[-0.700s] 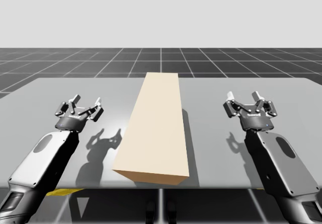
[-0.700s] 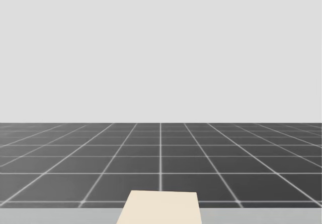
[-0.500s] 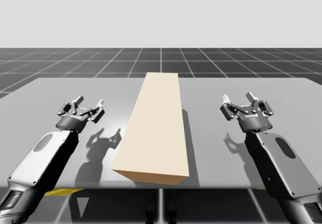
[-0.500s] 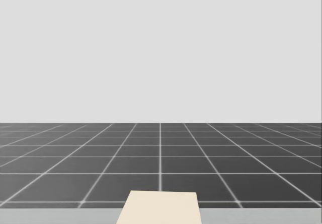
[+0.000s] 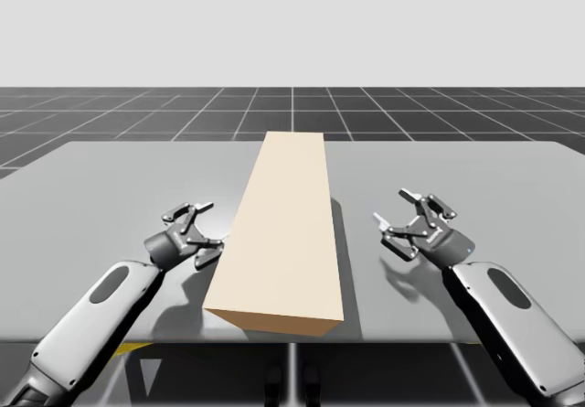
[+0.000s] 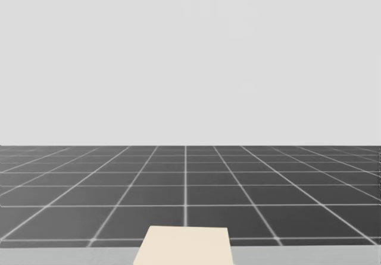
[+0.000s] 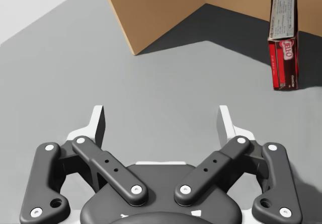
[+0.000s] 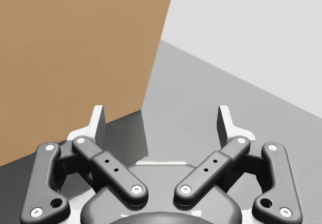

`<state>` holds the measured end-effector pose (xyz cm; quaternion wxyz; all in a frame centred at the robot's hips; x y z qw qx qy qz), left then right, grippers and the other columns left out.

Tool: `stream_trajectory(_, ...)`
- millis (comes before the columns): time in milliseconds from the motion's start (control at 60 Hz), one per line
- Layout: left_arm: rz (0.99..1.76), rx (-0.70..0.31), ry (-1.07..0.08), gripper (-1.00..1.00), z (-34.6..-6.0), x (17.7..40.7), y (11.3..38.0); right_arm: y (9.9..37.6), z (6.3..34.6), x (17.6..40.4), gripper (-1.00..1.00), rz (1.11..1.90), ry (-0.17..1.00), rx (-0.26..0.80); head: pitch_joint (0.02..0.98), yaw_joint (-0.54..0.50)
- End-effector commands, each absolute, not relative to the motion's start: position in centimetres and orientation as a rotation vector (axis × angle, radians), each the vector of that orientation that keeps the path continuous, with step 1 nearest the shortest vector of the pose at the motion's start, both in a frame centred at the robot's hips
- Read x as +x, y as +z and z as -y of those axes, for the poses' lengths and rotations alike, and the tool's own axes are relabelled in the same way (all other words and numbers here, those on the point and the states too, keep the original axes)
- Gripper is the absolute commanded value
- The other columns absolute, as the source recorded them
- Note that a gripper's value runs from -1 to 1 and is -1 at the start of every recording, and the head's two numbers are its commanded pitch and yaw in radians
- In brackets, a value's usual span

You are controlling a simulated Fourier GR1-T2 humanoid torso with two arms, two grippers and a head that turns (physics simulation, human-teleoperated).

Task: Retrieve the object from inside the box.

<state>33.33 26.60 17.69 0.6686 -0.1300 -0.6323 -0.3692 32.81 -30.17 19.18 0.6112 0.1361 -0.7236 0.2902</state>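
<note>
A long tan box [image 5: 288,224] lies down the middle of the grey table [image 5: 101,178]; its far end [image 6: 184,250] shows in the head view. My left gripper [image 5: 195,234] is open beside the box's left side, near its front end. In the left wrist view the open gripper [image 7: 162,126] faces brown cardboard walls [image 7: 161,7], and a narrow red box [image 7: 283,43] stands upright in their shadow, ahead and off to one side. My right gripper [image 5: 409,226] is open, apart from the box's right side. Its wrist view shows the open gripper [image 8: 162,126] before a brown box wall [image 8: 75,48].
Bare grey tabletop [image 5: 475,178] spreads on both sides of the box. The table's front edge [image 5: 164,340] runs just under my forearms. Beyond the table lies a dark gridded floor [image 6: 190,187].
Both arms have swung inward and nearer the front edge, bringing each gripper closer to the box's sides. My head has turned slightly. The box has not moved.
</note>
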Motion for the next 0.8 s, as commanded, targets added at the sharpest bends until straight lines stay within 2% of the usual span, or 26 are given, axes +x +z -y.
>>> stream_trajectory(17,1.361,-0.415,-1.006,-1.0,-22.9,30.8,16.8,18.9,28.8,31.0,-1.0,1.688,0.82,0.415,0.056,-0.03)
stream_trajectory(150,1.328,-0.435,-1.047,-1.0,-21.5,30.2,16.8,18.7,28.8,30.7,-1.0,1.703,0.85,0.411,0.058,-0.03)
stream_trajectory(283,1.341,-0.443,-1.039,-1.0,-20.4,30.5,16.8,18.5,28.7,30.6,-1.0,1.706,0.845,0.425,0.059,-0.03)
stream_trajectory(350,1.339,-0.478,-1.015,-1.0,-19.8,30.9,16.9,18.4,28.7,30.5,-1.0,1.709,0.845,0.425,0.058,-0.03)
stream_trajectory(500,1.31,-0.501,-1.001,-1.0,-17.8,32.8,16.7,18.1,28.6,30.2,-1.0,1.733,0.818,0.395,0.061,-0.03)
stream_trajectory(617,1.283,-0.567,-0.949,-1.0,-16.0,35.0,16.5,17.8,28.7,29.7,-1.0,1.73,0.823,0.413,0.065,-0.03)
stream_trajectory(800,1.225,-0.654,-0.91,-1.0,-13.6,36.9,15.3,17.4,28.9,29.1,-1.0,1.719,0.841,0.428,0.076,-0.03)
